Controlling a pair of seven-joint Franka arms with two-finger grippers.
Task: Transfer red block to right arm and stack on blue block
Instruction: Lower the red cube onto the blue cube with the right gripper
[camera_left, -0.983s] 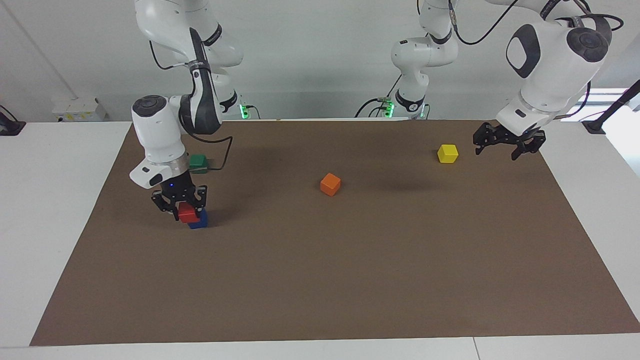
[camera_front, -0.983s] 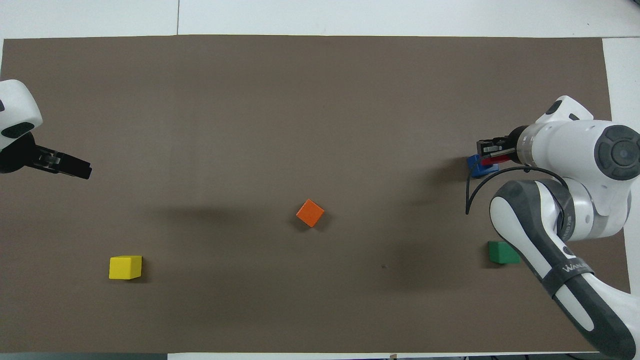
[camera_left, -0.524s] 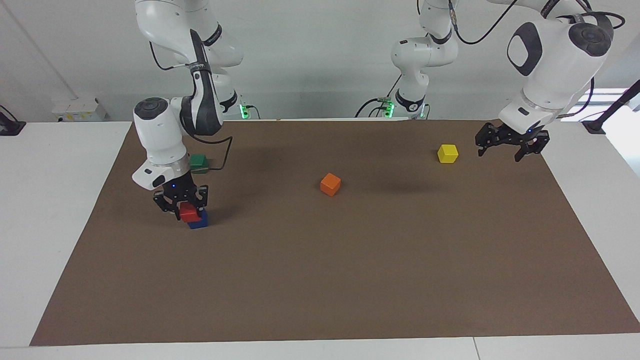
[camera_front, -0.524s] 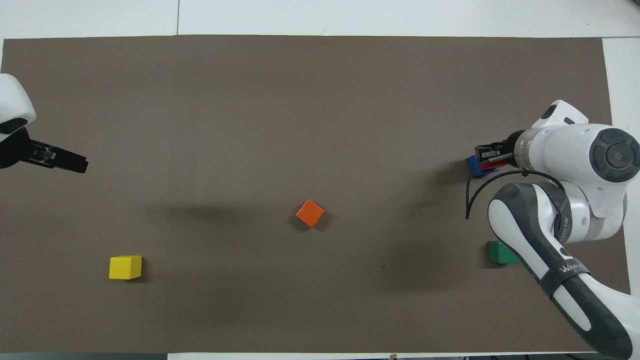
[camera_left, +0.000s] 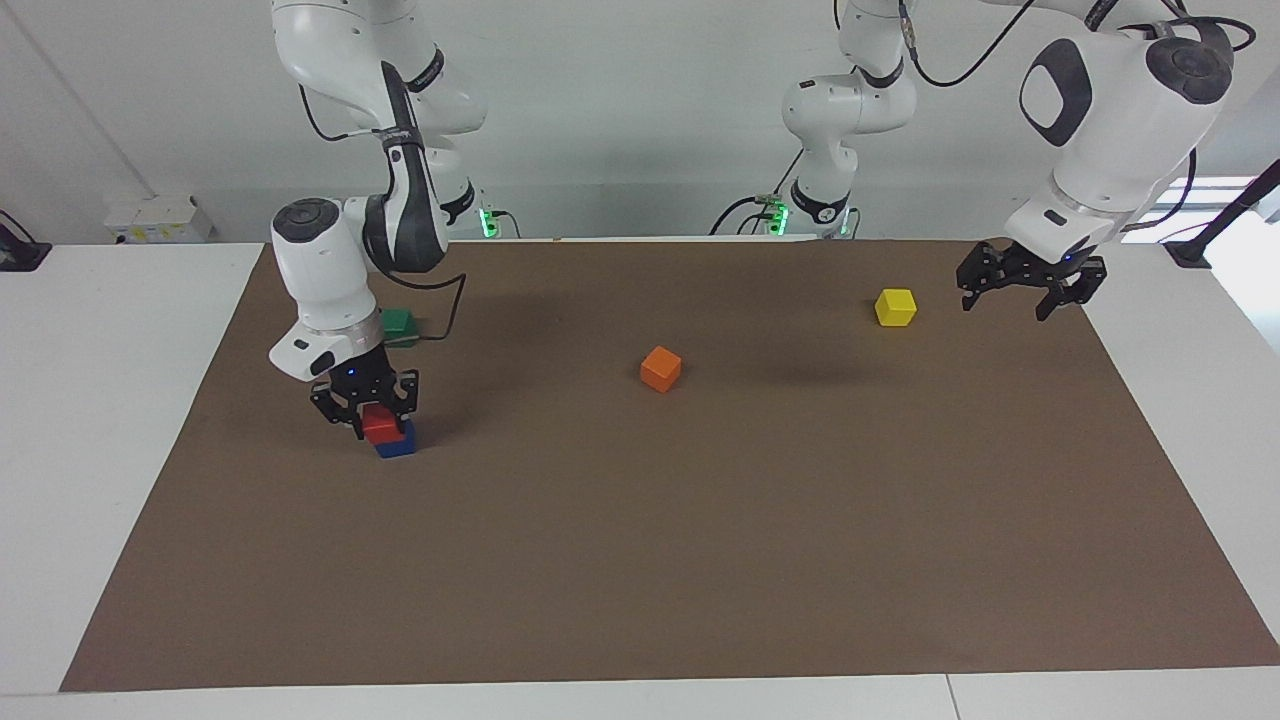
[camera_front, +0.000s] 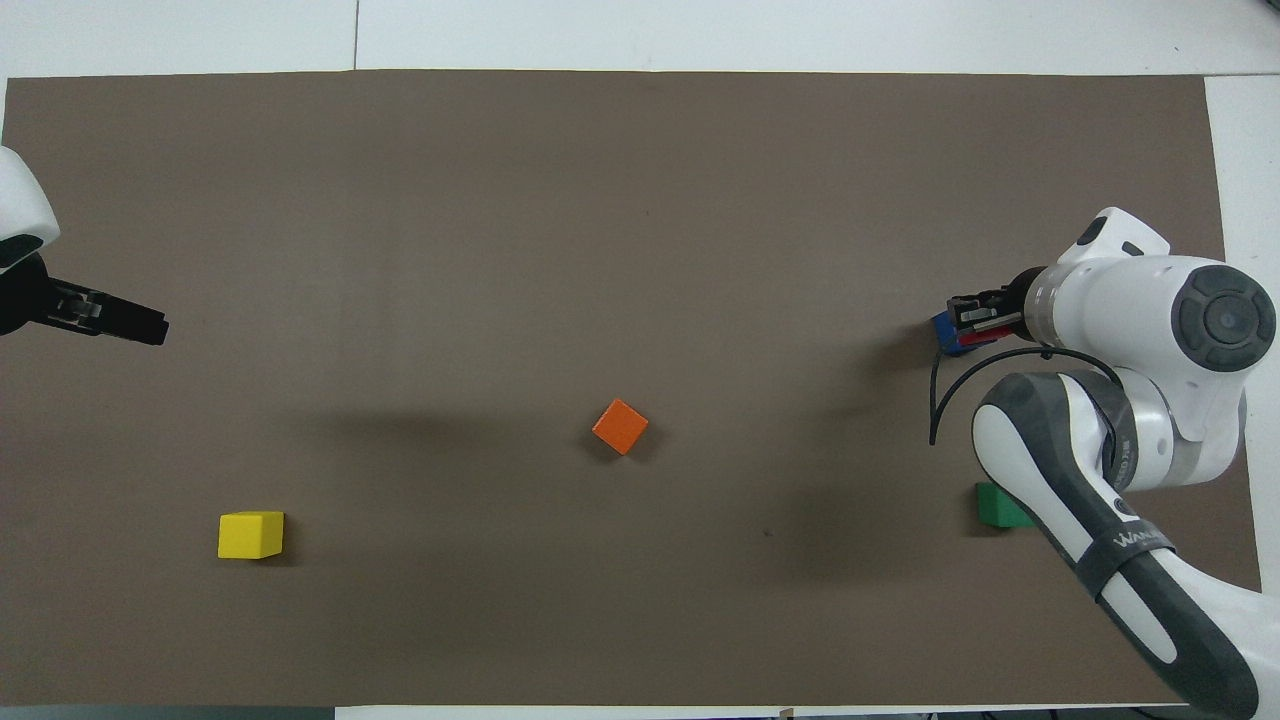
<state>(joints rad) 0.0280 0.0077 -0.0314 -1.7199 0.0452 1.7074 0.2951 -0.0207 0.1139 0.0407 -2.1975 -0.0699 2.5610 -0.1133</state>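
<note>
Red block (camera_left: 380, 425), glossy and small, sits on the blue block (camera_left: 396, 446) in the facing view, toward the right arm's end of the table. It looks a bit offset toward the robots, not square on. My right gripper (camera_left: 363, 405) is down around it, fingers on either side of the red block; I read them as closed on it, not yet let go. I judge the cube light, rigid and slick-faced, so flat opposite side faces are the place to pinch, and a crooked release could slide it off the blue one. The green block (camera_left: 398, 323) lies nearer to the robots than the stack, well apart, with the arm's black cable (camera_left: 450, 305) looping beside it. Orange block (camera_left: 660, 368) is mid-table, yellow block (camera_left: 895, 306) toward the left arm's end. My left gripper (camera_left: 1030, 285) waits in the air beside the yellow block, fingers spread, empty. Nothing stands in the way of a straight lift-off.

Overhead view: right gripper (camera_front: 975, 322) covers most of the stack; only a red sliver of the red block (camera_front: 987, 327) and a corner of the blue block (camera_front: 946, 331) show. Green block (camera_front: 998, 505) is half hidden by the right arm (camera_front: 1120, 430). Orange block (camera_front: 620, 427) and yellow block (camera_front: 250, 534) are well apart from the stack. Left gripper (camera_front: 110, 318) hangs at the mat (camera_front: 600, 200) edge.
</note>
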